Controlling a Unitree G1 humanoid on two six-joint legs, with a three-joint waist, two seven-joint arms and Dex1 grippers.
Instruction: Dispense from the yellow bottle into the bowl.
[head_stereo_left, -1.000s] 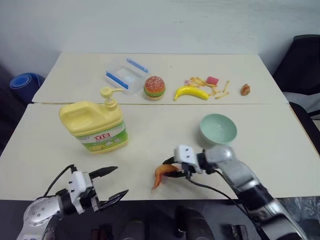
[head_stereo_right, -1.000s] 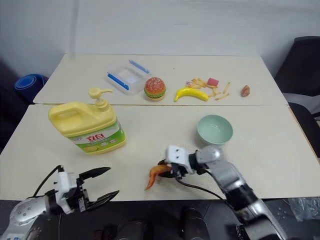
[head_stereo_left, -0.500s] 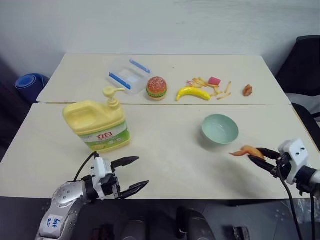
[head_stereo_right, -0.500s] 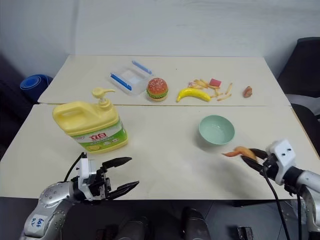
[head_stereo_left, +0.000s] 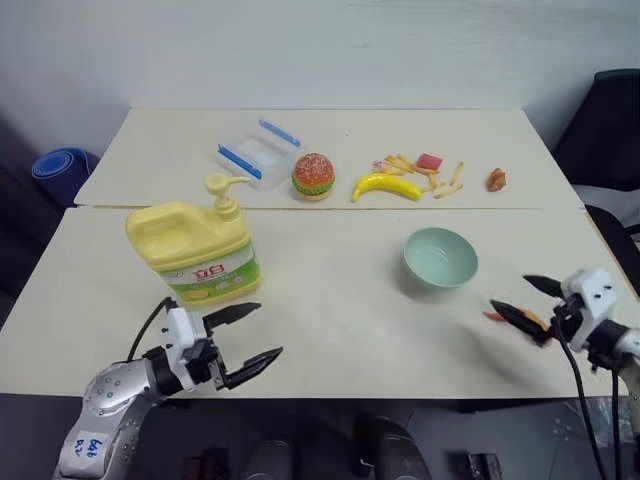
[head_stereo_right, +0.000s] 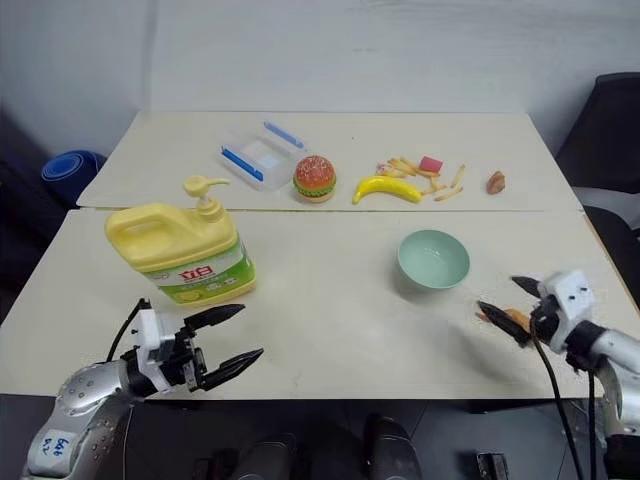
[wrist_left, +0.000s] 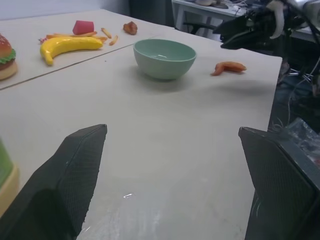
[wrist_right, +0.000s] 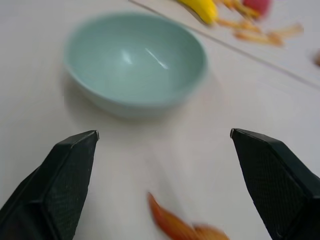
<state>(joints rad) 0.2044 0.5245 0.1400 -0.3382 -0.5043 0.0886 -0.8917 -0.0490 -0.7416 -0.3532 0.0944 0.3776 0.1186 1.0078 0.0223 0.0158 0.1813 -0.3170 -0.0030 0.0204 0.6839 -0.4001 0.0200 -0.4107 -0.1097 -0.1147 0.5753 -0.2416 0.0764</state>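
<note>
Yellow bottle (head_stereo_left: 192, 250) beyond right wrist camera

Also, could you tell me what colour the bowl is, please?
Pale mint green bowl; the left wrist view shows it best.

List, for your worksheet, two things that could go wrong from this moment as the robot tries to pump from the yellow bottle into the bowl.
1. The bowl stands well apart from the yellow bottle, so a pump now would likely land on the table.
2. The orange toy food piece lies beside the bowl, under the open right end effector; moving the bowl could knock it.
</note>
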